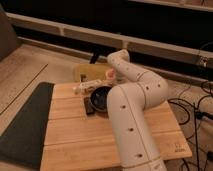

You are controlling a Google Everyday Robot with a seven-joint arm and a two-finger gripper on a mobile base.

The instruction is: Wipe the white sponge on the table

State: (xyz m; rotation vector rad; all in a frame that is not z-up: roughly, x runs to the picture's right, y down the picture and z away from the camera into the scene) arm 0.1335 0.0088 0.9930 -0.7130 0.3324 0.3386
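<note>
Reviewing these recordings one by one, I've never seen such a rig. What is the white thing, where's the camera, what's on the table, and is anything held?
The big white jointed tube is the robot's one arm. It rises from the bottom edge, bends at an elbow and reaches to the far side of the light bamboo table. There its end effector sits near the yellowish cutting board; whether it holds anything cannot be made out. The single camera looks down over the arm. On the table lie a dark bowl, a small dark object beside it, and a pale elongated item, possibly the white sponge. A dark mat lies beside the table.
</note>
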